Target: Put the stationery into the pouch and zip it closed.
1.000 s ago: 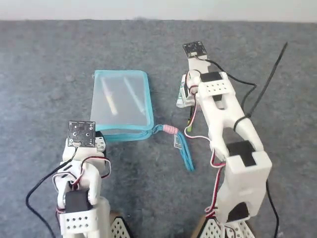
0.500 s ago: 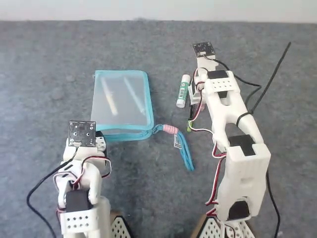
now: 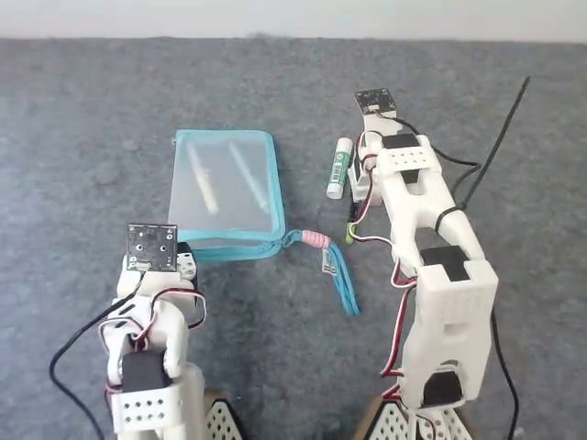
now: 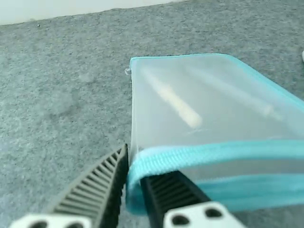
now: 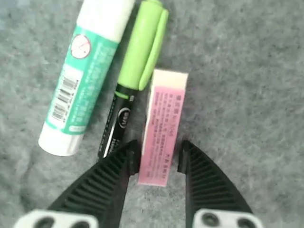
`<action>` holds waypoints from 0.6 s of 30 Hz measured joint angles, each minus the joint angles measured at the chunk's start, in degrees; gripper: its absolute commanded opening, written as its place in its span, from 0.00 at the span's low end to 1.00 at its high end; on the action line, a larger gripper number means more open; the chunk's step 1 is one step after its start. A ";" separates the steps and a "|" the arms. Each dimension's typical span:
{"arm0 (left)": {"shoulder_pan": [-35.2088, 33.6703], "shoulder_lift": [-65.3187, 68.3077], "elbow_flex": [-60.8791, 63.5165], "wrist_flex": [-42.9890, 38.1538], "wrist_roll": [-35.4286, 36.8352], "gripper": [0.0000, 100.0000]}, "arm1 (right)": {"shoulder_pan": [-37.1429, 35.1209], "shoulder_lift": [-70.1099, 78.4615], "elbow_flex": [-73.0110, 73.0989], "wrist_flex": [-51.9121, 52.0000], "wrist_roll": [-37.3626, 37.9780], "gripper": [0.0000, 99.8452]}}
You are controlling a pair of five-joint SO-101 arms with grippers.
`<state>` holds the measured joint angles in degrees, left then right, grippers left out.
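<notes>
The right tool point(image 5: 156, 148) is hovering, fingers apart, astride the pink eraser point(image 5: 164, 114) lying beside the green marker point(image 5: 141, 52) and glue stick point(image 5: 88, 76); the left tool point(image 4: 135, 178) is pinching the pouch point(image 4: 199, 109) by its teal corner

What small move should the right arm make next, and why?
Probably close the right gripper on the pink rectangular eraser. Its open fingers stand on either side of the eraser, so no repositioning looks needed. The green highlighter and white-and-green glue stick lie just beside it. The left gripper pinches the edge of the translucent teal-trimmed pouch.
</notes>
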<state>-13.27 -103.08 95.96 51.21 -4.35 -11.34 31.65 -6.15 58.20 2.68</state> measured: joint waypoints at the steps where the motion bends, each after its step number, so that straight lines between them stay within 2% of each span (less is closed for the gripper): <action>1: 0.00 0.00 0.00 0.00 0.00 0.01 | 0.00 0.00 0.00 0.00 0.00 0.15; 4: 0.00 0.00 0.00 0.00 0.00 0.01 | 0.00 0.00 0.00 0.00 0.00 0.14; 9: 0.00 0.00 0.00 0.00 0.00 0.01 | 0.44 0.00 0.00 0.00 0.09 0.02; 14: 0.00 0.00 0.00 0.00 0.00 0.01 | 0.62 0.00 0.00 0.26 0.09 0.01; 18: 0.00 0.00 0.00 0.00 0.00 0.01 | 1.58 -1.14 -0.88 6.42 0.09 0.01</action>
<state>-13.27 -103.08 95.96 51.21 -4.35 -9.76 30.51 -7.03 64.62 2.77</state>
